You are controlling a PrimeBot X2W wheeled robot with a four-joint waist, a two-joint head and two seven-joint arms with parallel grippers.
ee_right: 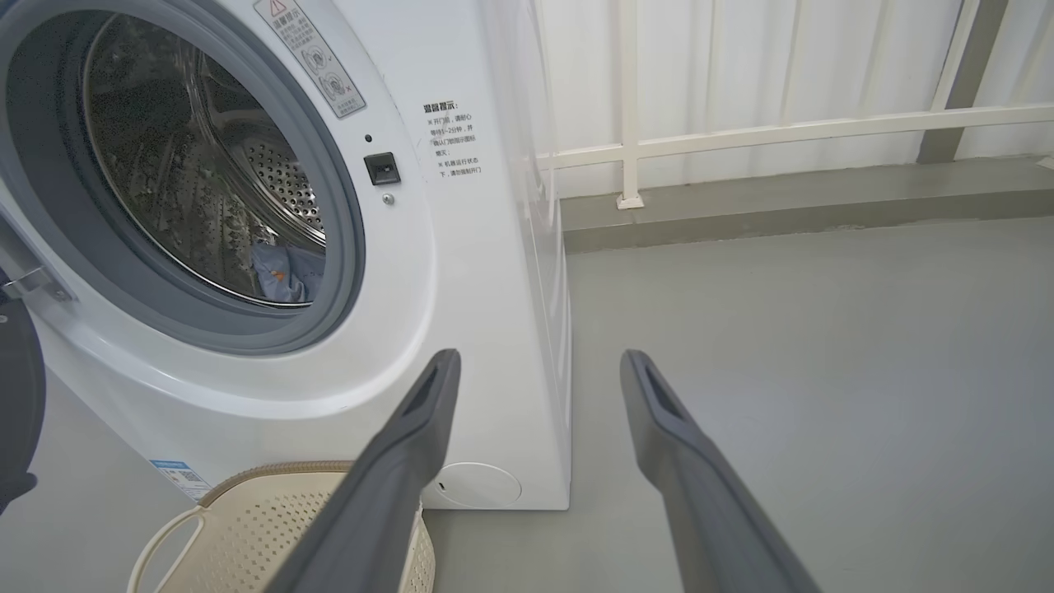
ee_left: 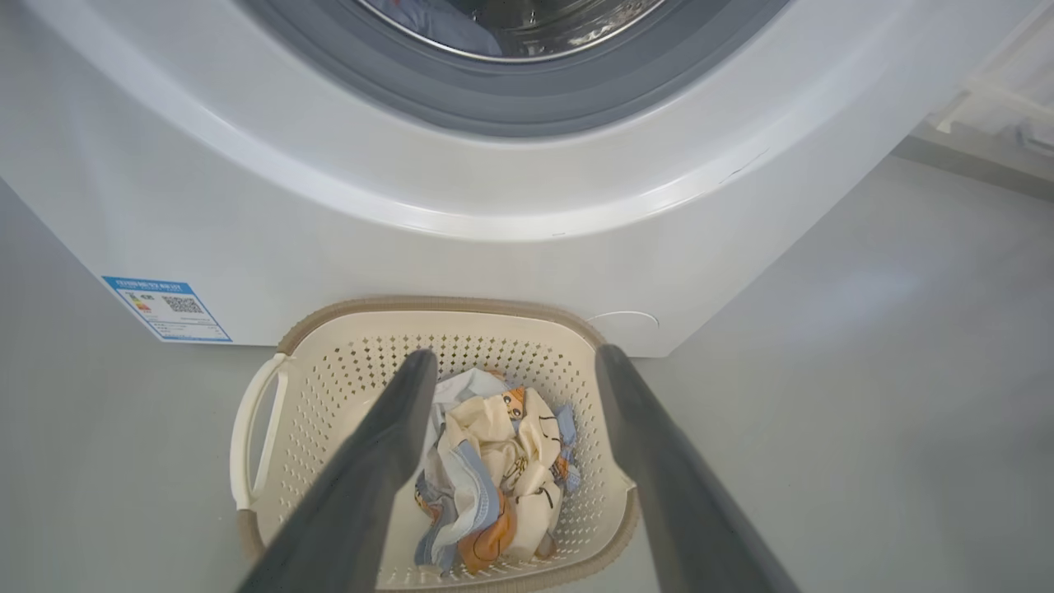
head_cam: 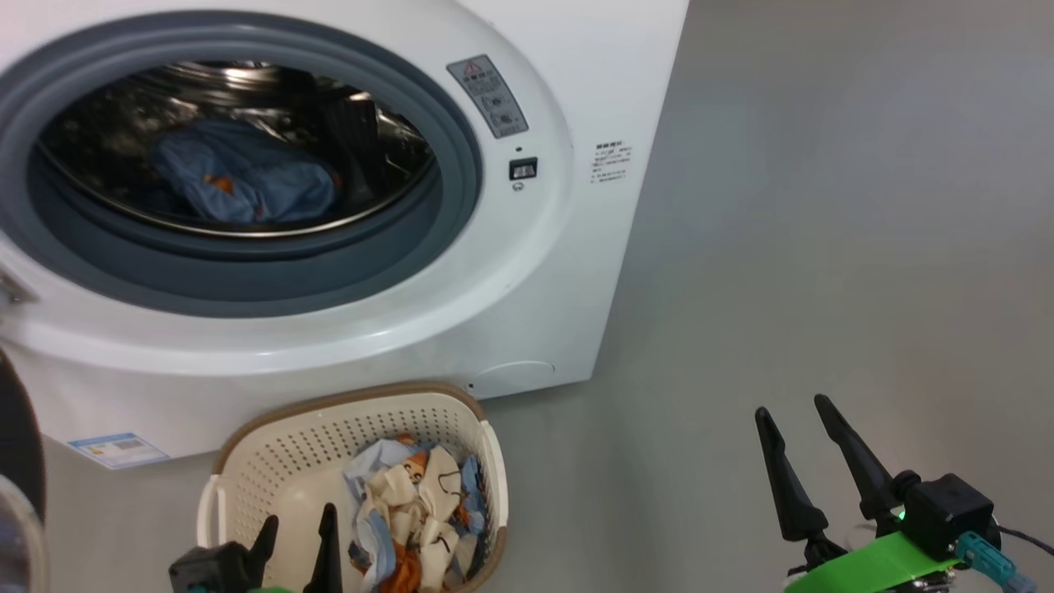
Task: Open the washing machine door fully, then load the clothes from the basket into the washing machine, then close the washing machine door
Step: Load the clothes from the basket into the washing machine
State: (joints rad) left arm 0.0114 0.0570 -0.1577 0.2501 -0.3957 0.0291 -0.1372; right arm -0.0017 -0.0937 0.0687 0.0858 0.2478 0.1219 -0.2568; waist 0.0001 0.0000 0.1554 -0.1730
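Clothes (head_cam: 412, 511), small soft garments of cream, light blue and orange fabric, lie heaped in a cream perforated plastic basket with brown rim (head_cam: 346, 402), set against the big white front-loading washing machine (head_cam: 527, 288), probably to keep each lift short. One blue garment (head_cam: 247, 177) lies in its steel drum (head_cam: 206, 78). Left gripper (head_cam: 298, 527) hangs over the heap, jaws apart and empty; right gripper (head_cam: 792, 412) rests aside, likewise spread. Right wrist view adds the drum's perforated wall and a white railing (ee_right: 741, 136) behind.

Grey floor (ee_right: 823, 346); white railing (ee_right: 741, 136).
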